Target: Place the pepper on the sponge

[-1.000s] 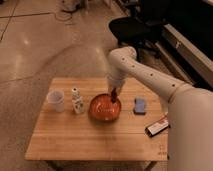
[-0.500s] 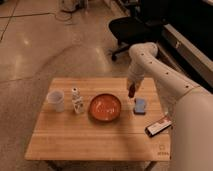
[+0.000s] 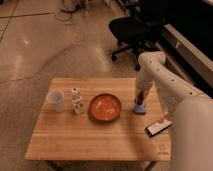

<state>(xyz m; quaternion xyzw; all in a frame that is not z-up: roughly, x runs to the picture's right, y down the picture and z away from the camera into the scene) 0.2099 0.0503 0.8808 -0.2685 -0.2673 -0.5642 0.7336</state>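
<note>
The pepper (image 3: 140, 95), a small dark red piece, hangs in my gripper (image 3: 140, 98) at the right side of the table. My gripper is shut on it and points down. Directly under it lies the blue sponge (image 3: 140, 107), partly covered by the gripper and the pepper's tip. Whether the pepper touches the sponge I cannot tell. My arm comes in from the lower right and bends over above the sponge.
On the wooden table (image 3: 90, 140) an orange bowl (image 3: 105, 107) stands left of the sponge. Further left are a small bottle (image 3: 77, 101) and a white cup (image 3: 56, 100). A black-and-red packet (image 3: 158, 125) lies near the right edge. A black office chair (image 3: 132, 27) stands behind.
My gripper lifted the pepper out of the orange bowl, carried it right, and has come down to just above the sponge.
</note>
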